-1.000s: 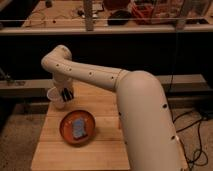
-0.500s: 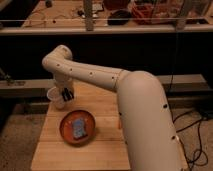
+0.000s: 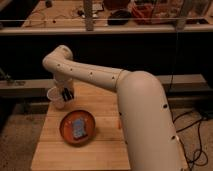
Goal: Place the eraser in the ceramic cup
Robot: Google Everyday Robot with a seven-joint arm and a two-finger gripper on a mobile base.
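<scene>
Wooden table [image 3: 52, 150], closed gripper [image 3: 67, 93] beside ceramic cup [image 3: 56, 98], contents unclear

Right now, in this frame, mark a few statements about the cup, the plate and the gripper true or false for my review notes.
1. The gripper hangs right beside the ceramic cup, on the side nearer the table's middle. True.
2. The orange plate has nothing on it. False: a blue-grey object lies on it.
3. The ceramic cup stands on the orange plate. False: it stands on the wooden table itself, at the far left corner, behind the plate.
4. The arm reaches in from the right of the picture, across the table. True.
5. The gripper is wide open. False: it is shut.
</scene>
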